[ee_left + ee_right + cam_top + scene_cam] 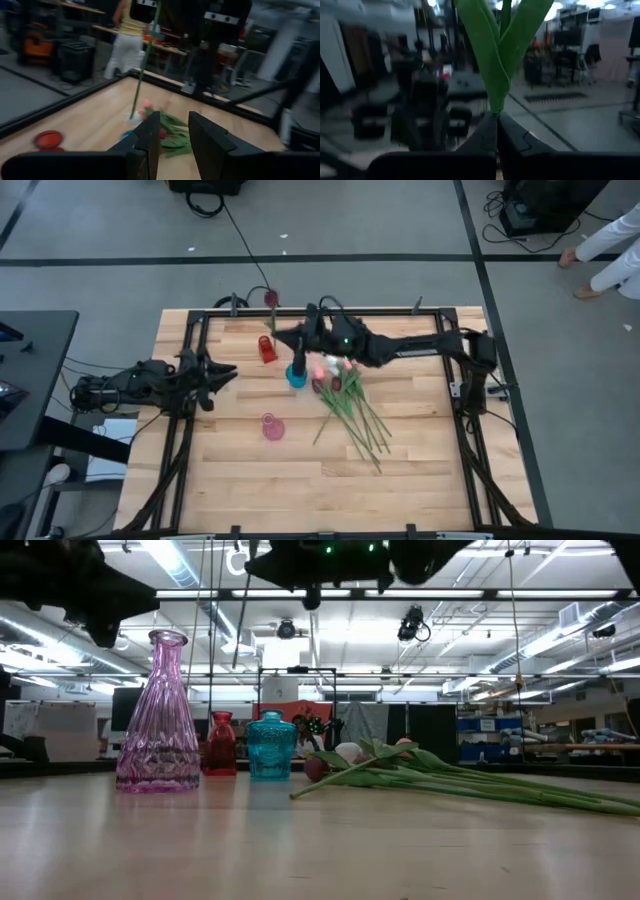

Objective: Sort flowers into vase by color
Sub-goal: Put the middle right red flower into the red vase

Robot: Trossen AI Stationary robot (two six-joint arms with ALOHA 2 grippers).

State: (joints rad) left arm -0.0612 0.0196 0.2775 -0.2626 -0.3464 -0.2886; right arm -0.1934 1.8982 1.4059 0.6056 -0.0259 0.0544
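The pink vase (154,715) stands nearest in the low view, tall and ribbed, on the near-left part of the wooden surface (300,480). In the high view it sits apart from the others, nearer than the teal vase (296,374) and the red vase (266,350). In the low view the red vase (221,745) and teal vase (271,746) stand side by side farther back, right of the pink one.

The loose flowers (350,408) lie in a heap on the surface just right of the teal vase, blooms pointing toward it and green stems fanning out to the near right. In the low view the heap (430,778) lies flat, with pink, white and dark red blooms at its left end.

The right pincer (303,340) reaches from the right side across the far part of the surface and hangs above the teal and red vases. It is clenched on a single flower (497,55), whose green leaves rise straight out from between the dark fingers (485,137) in the right wrist view. That flower's dark red bloom (270,298) shows near the far edge in the high view.

The left pincer (222,375) waits over the left side of the surface, its fingers (152,137) parted and holding nothing. Beyond the far rail a person (126,37) stands in the room.
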